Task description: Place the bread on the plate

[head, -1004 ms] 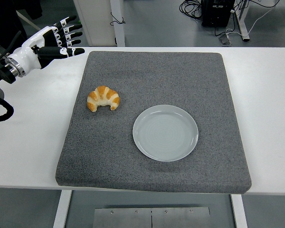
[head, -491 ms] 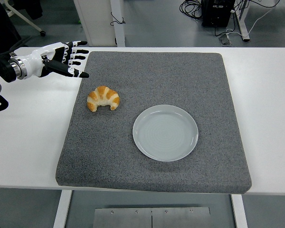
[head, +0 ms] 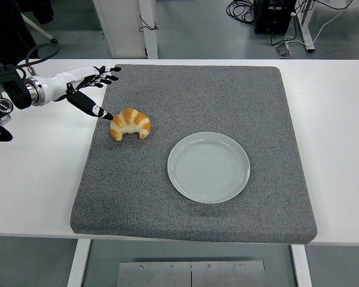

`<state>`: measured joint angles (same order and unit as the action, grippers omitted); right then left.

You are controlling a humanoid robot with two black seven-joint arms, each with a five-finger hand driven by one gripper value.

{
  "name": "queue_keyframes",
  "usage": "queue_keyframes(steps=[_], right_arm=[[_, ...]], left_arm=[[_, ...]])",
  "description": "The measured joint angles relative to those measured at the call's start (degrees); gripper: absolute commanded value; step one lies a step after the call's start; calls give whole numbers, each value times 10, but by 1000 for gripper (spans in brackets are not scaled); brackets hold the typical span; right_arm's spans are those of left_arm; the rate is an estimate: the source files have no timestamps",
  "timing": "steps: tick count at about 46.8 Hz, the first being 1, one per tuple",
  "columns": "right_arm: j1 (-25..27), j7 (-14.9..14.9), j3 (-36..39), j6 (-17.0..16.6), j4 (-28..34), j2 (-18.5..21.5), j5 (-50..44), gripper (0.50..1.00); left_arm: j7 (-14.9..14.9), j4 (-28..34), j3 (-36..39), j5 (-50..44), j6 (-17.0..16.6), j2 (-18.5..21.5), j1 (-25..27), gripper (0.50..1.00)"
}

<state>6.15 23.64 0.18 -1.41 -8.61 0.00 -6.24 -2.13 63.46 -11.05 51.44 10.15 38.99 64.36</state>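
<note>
Golden curved bread (head: pixel 130 123) lies on our grey mat (head: pixel 191 149), beside the round pale plate (head: pixel 208 167), with our left hand (head: pixel 84 86) spread wide, holding nothing.

robot hand (head: pixel 84 87): left one, white shell on back, black finger segs w/ white bands
wrist: silver ring, then black cuff
arm: black, round joint parts, black cable loop

Grey floor (head: pixel 197 30) beyond white table (head: pixel 335 101); black cables (head: pixel 242 9) (tangled) by table leg (head: pixel 304 27).
</note>
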Motion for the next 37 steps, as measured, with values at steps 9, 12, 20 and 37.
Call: queue_keyframes(steps=[9,12,20,37], right_arm=[[0,0,0,0,0,0,0,1000],[0,0,0,0,0,0,0,1000],[0,0,0,0,0,0,0,1000],[0,0,0,0,0,0,0,1000]], left_arm=[[-1,2,5,56,-2,-10,-4,968],[-2,2,6,73,-8,-19,-6,968],[-3,2,12,109,-52,-40,-13,968],[-2,0,94,122,-157,-71,-13,966]])
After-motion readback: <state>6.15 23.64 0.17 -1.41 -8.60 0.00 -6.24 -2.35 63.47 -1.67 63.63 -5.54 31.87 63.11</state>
